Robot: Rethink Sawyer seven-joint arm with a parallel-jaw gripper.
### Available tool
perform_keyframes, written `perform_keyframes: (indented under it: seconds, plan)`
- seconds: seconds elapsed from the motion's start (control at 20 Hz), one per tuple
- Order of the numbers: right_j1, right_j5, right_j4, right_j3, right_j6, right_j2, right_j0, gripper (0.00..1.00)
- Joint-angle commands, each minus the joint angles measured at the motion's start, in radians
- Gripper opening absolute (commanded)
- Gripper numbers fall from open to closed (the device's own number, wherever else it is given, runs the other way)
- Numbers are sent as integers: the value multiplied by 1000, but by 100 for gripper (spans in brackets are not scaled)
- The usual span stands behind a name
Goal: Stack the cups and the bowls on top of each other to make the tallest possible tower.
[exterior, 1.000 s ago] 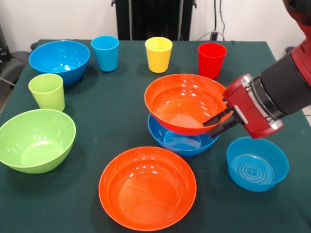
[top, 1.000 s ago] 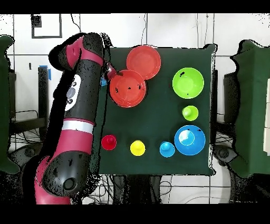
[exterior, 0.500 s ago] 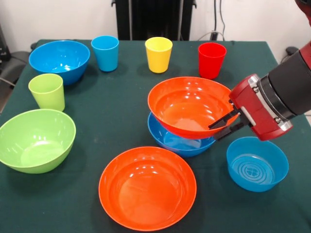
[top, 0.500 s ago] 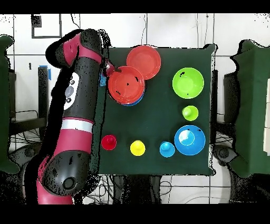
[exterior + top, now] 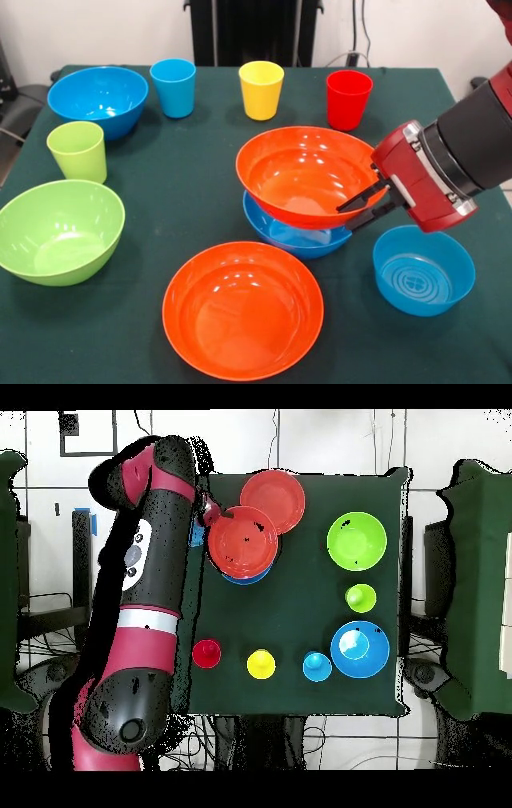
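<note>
Dark green cloth covers the table (image 5: 200, 152), which carries ten glossy plastic vessels; no brand, label or legible writing shows on any of them, only a moulded ring pattern in the floor of the small blue bowl (image 5: 423, 270).

Bowls, six counted. Two are orange: one orange bowl (image 5: 242, 310) sits at the near edge; the held orange bowl (image 5: 308, 174) hangs tilted above a deep blue bowl (image 5: 296, 231) near the table's middle. The gripper (image 5: 366, 204) pinches the held bowl's right rim, one finger inside and one outside. A lime green bowl (image 5: 60, 230) lies at the left edge, and a second deep blue bowl (image 5: 98, 100) in the far left corner. The small blue bowl stands near the right edge, just below the gripper.

Cups, four counted. A blue cup (image 5: 173, 87), yellow cup (image 5: 261, 90) and red cup (image 5: 349, 98) line the far edge, well apart from the gripper. The green cup (image 5: 77, 151) stands between the two left-hand bowls.
</note>
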Motion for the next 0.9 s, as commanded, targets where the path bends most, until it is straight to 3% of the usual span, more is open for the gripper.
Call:
perform_keyframes:
  seconds: [0.05,0.9]
  plan:
    - [-10,-102,-49,76,111,47,-18,0]
    - [18,-198,-50,133,138,27,2,0]
